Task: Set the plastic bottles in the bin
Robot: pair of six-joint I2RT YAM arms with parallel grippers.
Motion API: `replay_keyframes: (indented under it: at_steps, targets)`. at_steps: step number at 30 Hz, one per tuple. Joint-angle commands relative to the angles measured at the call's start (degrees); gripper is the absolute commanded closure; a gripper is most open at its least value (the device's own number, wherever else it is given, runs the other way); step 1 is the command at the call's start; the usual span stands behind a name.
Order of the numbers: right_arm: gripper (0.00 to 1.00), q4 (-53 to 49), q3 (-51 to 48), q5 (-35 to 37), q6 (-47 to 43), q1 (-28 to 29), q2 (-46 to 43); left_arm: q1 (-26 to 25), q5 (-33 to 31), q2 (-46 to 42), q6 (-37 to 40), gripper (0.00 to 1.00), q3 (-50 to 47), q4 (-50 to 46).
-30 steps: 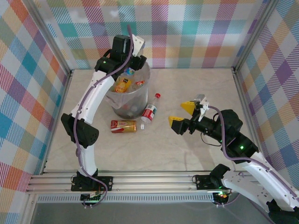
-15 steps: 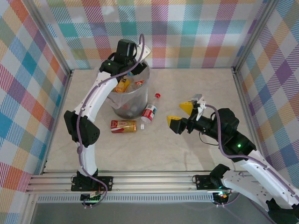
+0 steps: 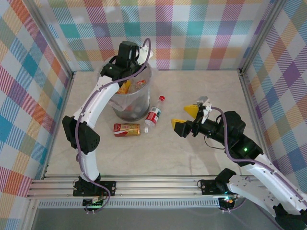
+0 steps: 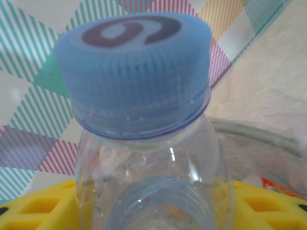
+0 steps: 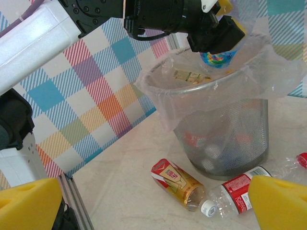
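Observation:
My left gripper (image 3: 128, 72) hangs over the bin (image 3: 125, 106), shut on a clear plastic bottle (image 4: 144, 158) with a blue cap. In the right wrist view that bottle (image 5: 218, 56) shows a blue patterned label and hangs just above the bin's lined rim (image 5: 192, 91). Other bottles lie inside the bin. On the table, a red-labelled bottle (image 3: 153, 115) with a red cap lies right of the bin. A bottle with a red and gold label (image 3: 127, 129) lies in front of the bin. My right gripper (image 3: 186, 118) is open, right of the red-labelled bottle and apart from it.
Checked walls and aluminium rails close the table on three sides. The bin stands near the back wall. The clear bag liner (image 5: 268, 72) folds out over the rim. Bare tabletop (image 3: 158, 153) stretches between the bottles and the arm bases.
The left wrist has shifted slightly to the front over the bin with the bottle. The right gripper edged a little to the left, staying open.

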Motion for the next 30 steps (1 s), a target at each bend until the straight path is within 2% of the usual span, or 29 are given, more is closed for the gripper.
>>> replay_keyframes:
  at_steps: [1,6,18,20,23,30]
  targets:
    - [0.0,1.51,-0.19,-0.39,0.82,0.34,-0.21,-0.61,-4.0,-2.45,3.47,0.4,-0.6,2.51]
    - [0.0,1.03,0.06,-0.52,1.01,0.34,-0.48,-1.51,-7.21,-1.7,8.09,0.4,-0.91,5.12]
    - [0.0,-0.79,0.96,0.23,0.2,0.34,-1.24,-0.66,-7.44,-2.14,8.56,0.35,-6.34,7.34]
    - [0.0,-0.64,0.95,0.17,0.21,0.36,-0.94,-0.59,-6.74,-2.68,7.83,0.32,-6.76,5.82]
    - [0.0,0.08,0.95,-0.29,0.31,0.34,-0.1,-0.52,-6.19,-3.72,5.98,0.19,-7.12,4.01]
    - [0.0,1.47,0.61,-0.96,0.97,0.34,1.1,-0.79,-1.58,-8.03,-1.91,0.05,-6.76,-0.33]
